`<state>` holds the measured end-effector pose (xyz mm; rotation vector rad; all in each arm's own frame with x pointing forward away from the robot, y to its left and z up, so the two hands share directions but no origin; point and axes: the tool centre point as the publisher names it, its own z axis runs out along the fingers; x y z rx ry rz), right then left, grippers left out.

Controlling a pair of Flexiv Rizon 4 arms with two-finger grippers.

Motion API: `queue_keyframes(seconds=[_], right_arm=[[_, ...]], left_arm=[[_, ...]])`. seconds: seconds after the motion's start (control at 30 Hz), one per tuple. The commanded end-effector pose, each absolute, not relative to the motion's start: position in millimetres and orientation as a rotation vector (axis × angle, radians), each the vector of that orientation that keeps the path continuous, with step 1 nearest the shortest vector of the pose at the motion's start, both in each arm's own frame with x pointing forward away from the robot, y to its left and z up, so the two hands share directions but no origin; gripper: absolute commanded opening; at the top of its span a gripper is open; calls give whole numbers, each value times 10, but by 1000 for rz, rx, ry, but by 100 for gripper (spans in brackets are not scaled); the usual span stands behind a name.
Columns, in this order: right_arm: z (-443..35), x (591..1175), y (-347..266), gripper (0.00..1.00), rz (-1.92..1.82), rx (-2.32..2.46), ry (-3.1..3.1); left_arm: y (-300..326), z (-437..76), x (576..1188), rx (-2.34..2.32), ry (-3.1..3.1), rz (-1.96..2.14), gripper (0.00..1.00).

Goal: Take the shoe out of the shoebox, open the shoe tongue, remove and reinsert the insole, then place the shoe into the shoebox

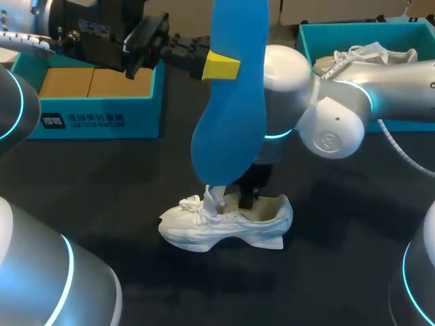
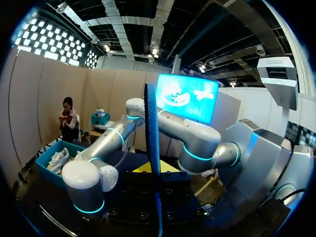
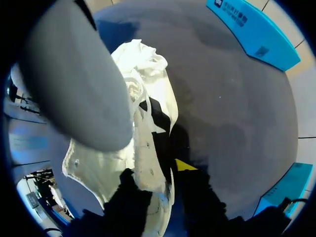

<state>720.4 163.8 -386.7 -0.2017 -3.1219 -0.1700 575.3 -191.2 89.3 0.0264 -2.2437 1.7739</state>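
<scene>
A long blue insole (image 1: 228, 102) hangs upright above the table, its lower end just over the laces of the white shoe (image 1: 204, 227). My left gripper (image 1: 220, 66) reaches in from the back left and is shut on the insole's upper half. In the left wrist view the insole (image 2: 151, 128) shows edge-on between the fingers. The shoe stands on the dark table, toe to the left. My right gripper (image 1: 248, 198) comes down on its heel end. In the right wrist view the gripper (image 3: 160, 182) has its black fingers on either side of the shoe's side wall (image 3: 148, 163), closing on it.
A teal shoebox (image 1: 102, 119) with a cardboard insert stands at the back left. A second teal box (image 1: 306, 37) at the back right holds another white shoe (image 1: 367, 58). My right arm's elbow (image 1: 333, 125) hangs over the table's right middle.
</scene>
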Motion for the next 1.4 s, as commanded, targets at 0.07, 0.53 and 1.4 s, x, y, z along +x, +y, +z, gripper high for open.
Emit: queue_keyframes(seconds=[0.07,0.53,1.4], right_arm=[[-3779,7157,1648,0,-139,-208,-3129],[-3494,7005,1602,0,-99,-237,-3067],[-3257,6860,1620,0,-131,-587,-2938]], left_arm=[[-1921,901,5762,26,-2247,1769,0],[-1921,901,5762,26,-2247,1769,0],[-1921,901,5762,26,-2247,1769,0]])
